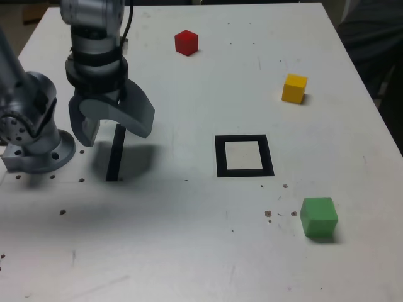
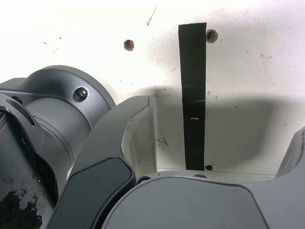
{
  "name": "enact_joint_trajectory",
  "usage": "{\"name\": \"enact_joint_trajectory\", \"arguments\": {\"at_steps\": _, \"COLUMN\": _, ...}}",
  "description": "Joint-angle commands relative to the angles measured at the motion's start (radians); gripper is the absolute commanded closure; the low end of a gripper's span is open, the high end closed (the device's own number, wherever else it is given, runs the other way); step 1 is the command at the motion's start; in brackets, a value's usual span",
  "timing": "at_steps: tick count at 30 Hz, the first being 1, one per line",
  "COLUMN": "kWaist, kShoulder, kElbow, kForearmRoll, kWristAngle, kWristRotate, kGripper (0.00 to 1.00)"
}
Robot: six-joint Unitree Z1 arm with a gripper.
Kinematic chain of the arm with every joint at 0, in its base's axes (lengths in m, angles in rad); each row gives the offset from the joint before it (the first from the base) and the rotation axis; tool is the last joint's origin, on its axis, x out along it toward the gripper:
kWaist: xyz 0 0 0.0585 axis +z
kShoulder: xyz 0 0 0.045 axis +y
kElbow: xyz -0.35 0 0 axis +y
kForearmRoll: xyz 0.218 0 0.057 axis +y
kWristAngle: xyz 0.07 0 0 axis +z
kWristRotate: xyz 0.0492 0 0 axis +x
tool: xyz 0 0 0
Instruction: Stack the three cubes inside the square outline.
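Note:
Three cubes lie apart on the white table in the exterior view: the red cube [image 1: 186, 43] at the back, the yellow cube [image 1: 295, 88] at the right, the green cube [image 1: 318, 217] near the front right. Between them is the square outline [image 1: 244, 155], black-bordered with a pale, bare centre. My gripper [image 1: 112, 133] hangs open and holds nothing at the exterior view's left, over a thin black strip [image 1: 115, 153], far from all cubes. The wrist view shows only my open gripper [image 2: 214, 138] above that strip [image 2: 193, 95]; no cube appears there.
The arm's grey base [image 1: 39, 141] stands at the exterior view's left, beside the gripper. The white table [image 1: 189, 239] carries small screw holes and specks. A dark shape [image 1: 371, 31] sits past the table's right edge.

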Motion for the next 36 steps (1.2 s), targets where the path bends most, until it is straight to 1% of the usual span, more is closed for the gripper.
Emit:
{"name": "enact_joint_trajectory", "arguments": {"at_steps": 1, "kWaist": -0.001, "kShoulder": -0.002, "kElbow": -0.003, "kForearmRoll": 0.002, "kWristAngle": -0.002, "kWristRotate": -0.002, "kGripper": 0.01}}
{"name": "enact_joint_trajectory", "arguments": {"at_steps": 11, "kWaist": -0.001, "kShoulder": -0.021, "kElbow": 0.0, "kForearmRoll": 0.009, "kWristAngle": -0.004, "kWristRotate": -0.001, "kGripper": 0.01}}
{"name": "enact_joint_trajectory", "arguments": {"at_steps": 24, "kWaist": -0.001, "kShoulder": -0.051, "kElbow": -0.02, "kForearmRoll": 0.049, "kWristAngle": 0.001, "kWristRotate": 0.02, "kGripper": 0.01}}
{"name": "enact_joint_trajectory", "arguments": {"at_steps": 29, "kWaist": -0.001, "kShoulder": -0.047, "kElbow": -0.03, "kForearmRoll": 0.064, "kWristAngle": 0.016, "kWristRotate": 0.022, "kGripper": 0.01}}
{"name": "enact_joint_trajectory", "arguments": {"at_steps": 33, "kWaist": 0.01, "kShoulder": -0.037, "kElbow": -0.045, "kForearmRoll": 0.075, "kWristAngle": 0.041, "kWristRotate": 0.036, "kGripper": 0.01}}
{"name": "enact_joint_trajectory", "arguments": {"at_steps": 36, "kWaist": 0.04, "kShoulder": -0.031, "kElbow": -0.058, "kForearmRoll": 0.083, "kWristAngle": 0.063, "kWristRotate": 0.07, "kGripper": 0.01}}
